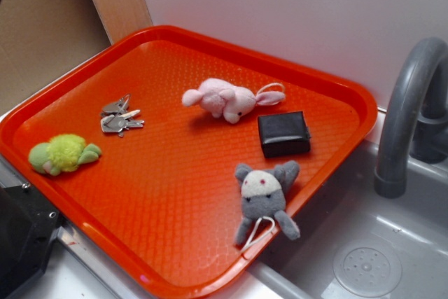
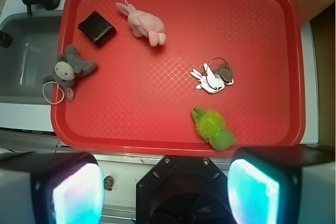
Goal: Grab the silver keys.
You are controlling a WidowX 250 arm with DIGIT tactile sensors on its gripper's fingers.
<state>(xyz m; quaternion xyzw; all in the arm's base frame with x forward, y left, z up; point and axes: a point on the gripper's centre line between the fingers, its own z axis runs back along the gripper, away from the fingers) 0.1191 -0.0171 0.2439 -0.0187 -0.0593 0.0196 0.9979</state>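
Note:
The silver keys point(image 1: 120, 117) lie flat in a small bunch on the left part of the red tray point(image 1: 168, 194). From the wrist view the silver keys point(image 2: 213, 77) sit right of the middle of the tray point(image 2: 157, 124). My gripper point(image 2: 165, 187) hangs high above the tray's near edge, open, with its two pads wide apart and nothing between them. The keys are well ahead of it and a little to the right. The gripper itself does not appear in the exterior view.
On the tray also lie a green plush point(image 2: 212, 128) just short of the keys, a pink plush point(image 2: 143, 23), a grey plush point(image 2: 68, 69) at the tray's edge and a small black box point(image 2: 97, 27). A grey sink point(image 1: 364, 243) with a faucet point(image 1: 406, 117) adjoins the tray.

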